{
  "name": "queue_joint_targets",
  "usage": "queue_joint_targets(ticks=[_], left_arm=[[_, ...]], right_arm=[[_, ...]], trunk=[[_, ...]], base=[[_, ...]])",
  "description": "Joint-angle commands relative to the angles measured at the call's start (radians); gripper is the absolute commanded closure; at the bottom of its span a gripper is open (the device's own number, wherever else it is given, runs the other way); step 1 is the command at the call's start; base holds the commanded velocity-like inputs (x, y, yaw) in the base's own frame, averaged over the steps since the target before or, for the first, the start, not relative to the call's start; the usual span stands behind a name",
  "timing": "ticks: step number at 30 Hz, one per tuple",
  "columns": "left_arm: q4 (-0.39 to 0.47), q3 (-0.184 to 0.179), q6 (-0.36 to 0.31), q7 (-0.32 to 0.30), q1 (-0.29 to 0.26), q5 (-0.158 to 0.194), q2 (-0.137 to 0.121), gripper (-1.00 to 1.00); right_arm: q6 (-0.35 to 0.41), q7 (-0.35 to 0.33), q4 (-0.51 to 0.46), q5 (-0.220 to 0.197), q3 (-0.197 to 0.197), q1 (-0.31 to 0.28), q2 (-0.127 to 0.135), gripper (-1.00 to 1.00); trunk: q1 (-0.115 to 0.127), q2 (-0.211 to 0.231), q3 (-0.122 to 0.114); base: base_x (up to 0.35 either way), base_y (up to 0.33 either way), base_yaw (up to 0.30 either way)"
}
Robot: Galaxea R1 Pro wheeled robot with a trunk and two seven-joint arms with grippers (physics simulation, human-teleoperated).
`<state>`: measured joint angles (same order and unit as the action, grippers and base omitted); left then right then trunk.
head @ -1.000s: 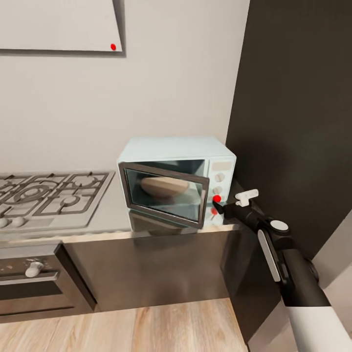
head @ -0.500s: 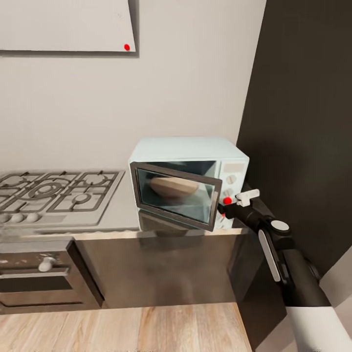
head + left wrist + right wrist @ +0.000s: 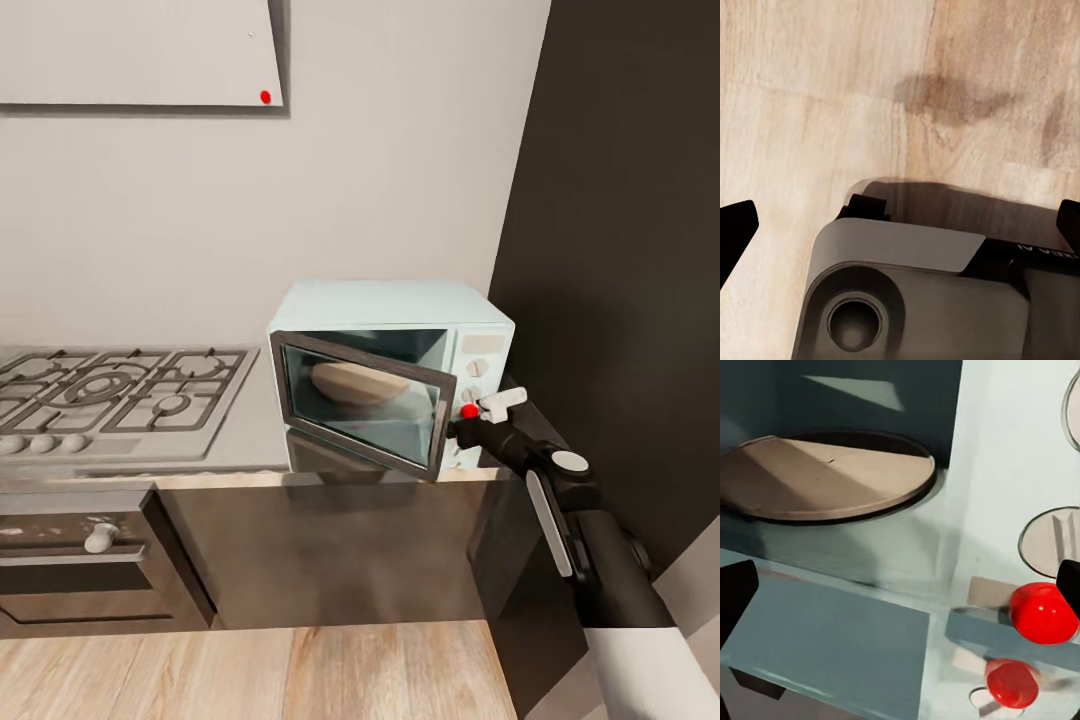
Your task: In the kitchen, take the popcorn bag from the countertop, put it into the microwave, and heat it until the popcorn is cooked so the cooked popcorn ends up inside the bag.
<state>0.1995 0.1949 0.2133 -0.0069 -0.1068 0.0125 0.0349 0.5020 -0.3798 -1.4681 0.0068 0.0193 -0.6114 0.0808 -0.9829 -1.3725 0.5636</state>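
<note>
The microwave (image 3: 400, 385) stands on the table (image 3: 240, 440) beside the gas hob (image 3: 110, 395), its glass door (image 3: 362, 405) partly ajar. Inside, a tan rounded shape (image 3: 358, 382) rests on the cavity floor; it is the turntable, not the popcorn bag. The right gripper (image 3: 468, 430) sits at the control panel, just beside the red indicator light (image 3: 1042, 612); jaws apart. The left gripper (image 3: 900, 225) hangs over the wood floor (image 3: 832, 90), jaws apart. Writing on the robot's base below it is cut off and unreadable
</note>
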Motion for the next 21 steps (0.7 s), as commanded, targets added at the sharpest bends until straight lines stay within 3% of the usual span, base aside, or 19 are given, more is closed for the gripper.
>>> queue_joint_targets(ticks=[1, 2, 7, 9, 15, 21], left_arm=[[-0.001, 0.004, 0.003, -0.001, -0.001, 0.001, 0.001, -1.0], [-0.001, 0.004, 0.003, -0.001, -0.001, 0.001, 0.0, -1.0], [-0.001, 0.005, 0.003, -0.001, -0.001, 0.001, 0.0, -1.0], [-0.001, 0.004, 0.003, -0.001, -0.001, 0.001, 0.0, -1.0], [-0.001, 0.003, 0.003, -0.001, -0.001, 0.001, 0.0, -1.0], [-0.001, 0.004, 0.003, -0.001, -0.001, 0.001, 0.0, -1.0]], right_arm=[[0.006, -0.006, -0.001, -0.001, 0.003, -0.001, 0.001, -1.0], [0.007, -0.008, -0.001, -0.001, 0.006, -0.001, 0.002, -1.0], [0.009, -0.04, -0.001, -0.001, 0.118, -0.001, 0.002, -1.0], [0.01, -0.05, -0.001, -0.003, 0.136, -0.001, 0.003, -1.0], [0.015, -0.198, -0.001, -0.005, 0.139, -0.001, 0.004, -1.0], [0.016, -0.216, -0.001, -0.005, 0.143, -0.001, 0.002, -1.0]], trunk=[[0.0, -0.001, 0.001], [0.0, -0.001, 0.001], [0.0, -0.001, 0.001], [0.0, -0.001, 0.001], [0.0, -0.001, 0.001], [0.0, -0.001, 0.001]], base=[[0.0, 0.0, 0.0], [0.0, 0.0, 0.0], [0.0, 0.0, 0.0], [0.0, 0.0, 0.0], [0.0, 0.0, 0.0], [-0.02, 0.014, 0.0]])
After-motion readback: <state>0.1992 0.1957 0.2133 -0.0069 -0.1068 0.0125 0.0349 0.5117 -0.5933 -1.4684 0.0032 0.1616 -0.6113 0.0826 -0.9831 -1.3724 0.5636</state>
